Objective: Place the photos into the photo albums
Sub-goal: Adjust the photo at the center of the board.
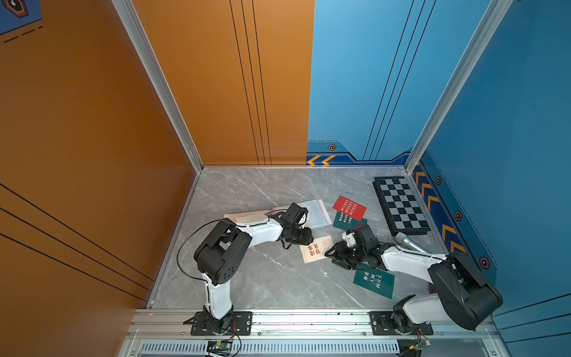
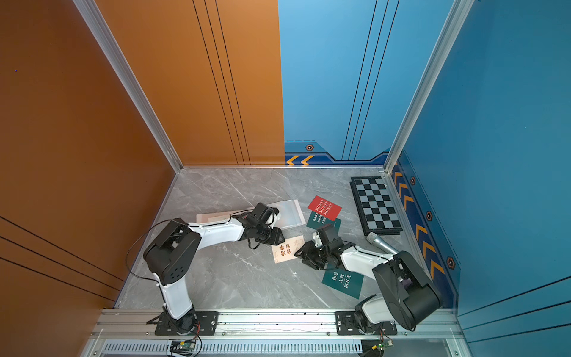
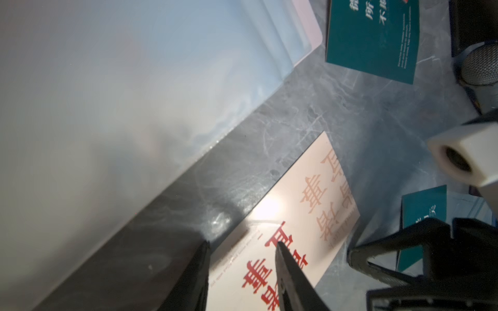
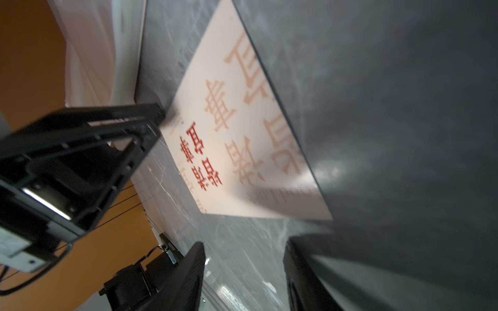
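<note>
Red photo (image 1: 349,207): "MONEY" thrice | green photo (image 1: 374,279): "你是人间四月天" | left fingers (image 3: 289,280) spread over cream photo (image 3: 296,204) | right fingers (image 4: 186,282) spread beside it

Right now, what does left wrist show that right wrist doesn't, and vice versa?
Left wrist only: a dark green card, a second green card, the microphone head. Right wrist only: the orange wall. Both: the cream card lying on the marble table, with the album beside it.

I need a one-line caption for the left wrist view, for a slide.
Left gripper, jaws open, over an edge of the cream card, beside the open photo album.
</note>
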Robot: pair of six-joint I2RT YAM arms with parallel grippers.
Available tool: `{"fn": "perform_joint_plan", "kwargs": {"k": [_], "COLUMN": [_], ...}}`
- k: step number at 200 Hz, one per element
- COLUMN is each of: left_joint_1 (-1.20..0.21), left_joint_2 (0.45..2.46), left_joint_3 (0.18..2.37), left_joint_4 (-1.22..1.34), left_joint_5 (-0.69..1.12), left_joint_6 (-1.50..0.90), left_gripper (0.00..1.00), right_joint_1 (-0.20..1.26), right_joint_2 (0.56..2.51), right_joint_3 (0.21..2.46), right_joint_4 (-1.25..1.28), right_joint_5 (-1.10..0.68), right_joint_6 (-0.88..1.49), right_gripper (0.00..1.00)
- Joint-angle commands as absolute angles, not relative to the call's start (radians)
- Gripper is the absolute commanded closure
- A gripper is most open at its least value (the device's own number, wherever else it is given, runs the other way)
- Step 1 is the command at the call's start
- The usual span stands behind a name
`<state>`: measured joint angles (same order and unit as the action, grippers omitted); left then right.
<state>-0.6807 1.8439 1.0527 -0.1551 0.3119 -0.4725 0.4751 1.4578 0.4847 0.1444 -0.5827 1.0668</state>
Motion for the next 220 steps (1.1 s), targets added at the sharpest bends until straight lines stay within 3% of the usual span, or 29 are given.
{"fn": "perform_joint_plan", "kwargs": {"k": [1,38,83,124,220], "left_joint_1": [-0.728,-0.807,-0.876,-0.82,-0.816], "left_joint_2": [1.831,1.777,1.732,1.674,1.775], "left_joint_3": [0.968,0.88,0.837,0.85,0.85], "left_joint_4": [-0.232,-0.23,-0.23,-0.23,-0.141], "left_joint_5": [0.312,0.282,0.249,0.194,0.233], "left_joint_6": [-0.499,-0.573,-0.636,-0.64,-0.685], "left_gripper": [0.58,0.58,0.58,0.6,0.61], "right_joint_1": [0.449,0.394,0.356,0.36,0.485], "right_joint_2": [1.55,1.613,1.526,1.494,1.675], "right_joint_3": [0.448,0.491,0.615,0.641,0.68], "right_joint_4": [0.3,0.325,0.01,-0.186,-0.007], "right_joint_5": [-0.509,-0.508,-0.499,-0.48,-0.581], "right_joint_6": [1.153,1.095,0.891,0.778,0.854], "right_gripper": [0.5,0.51,0.49,0.49,0.48]}}
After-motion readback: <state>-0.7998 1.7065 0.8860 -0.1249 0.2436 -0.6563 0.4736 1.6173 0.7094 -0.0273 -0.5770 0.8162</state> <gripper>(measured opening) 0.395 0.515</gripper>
